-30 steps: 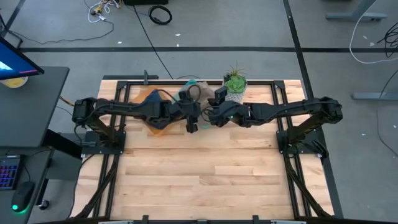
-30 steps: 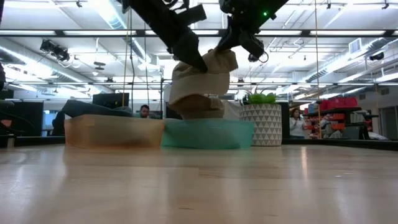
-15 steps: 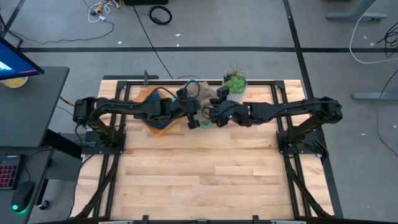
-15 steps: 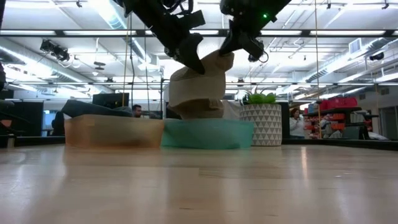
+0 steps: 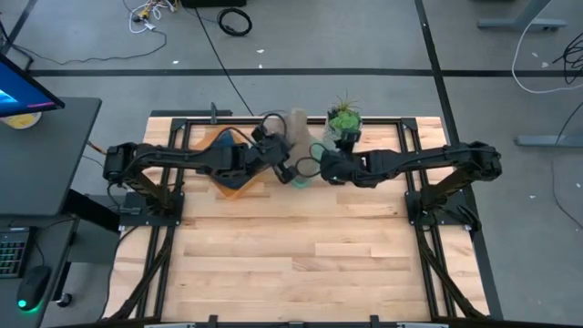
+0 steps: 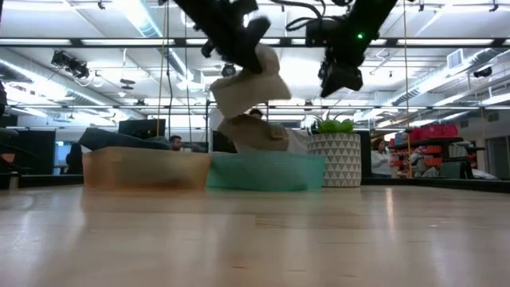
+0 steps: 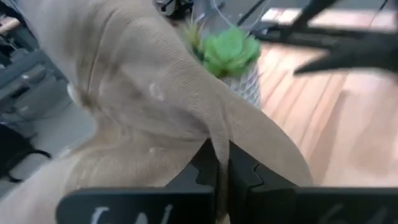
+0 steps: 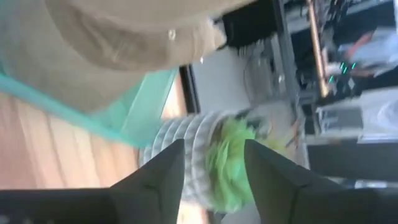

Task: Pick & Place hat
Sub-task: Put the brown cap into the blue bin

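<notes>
From above, my left tool (image 5: 281,157) pinches the soft tan fabric hat (image 5: 297,125) near the counter's (image 5: 291,255) far edge. At counter level, the hat hangs above the teal plastic bin (image 6: 267,172); my right tool (image 6: 341,78), parted and empty, hangs beside it.

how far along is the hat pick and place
Pick looks done: the left gripper is shut on the tan fabric hat, held in the air above the teal plastic bin. The right gripper hangs open beside it, near the white patterned plant pot. Left: set the hat down; the spot is not evident.
</notes>
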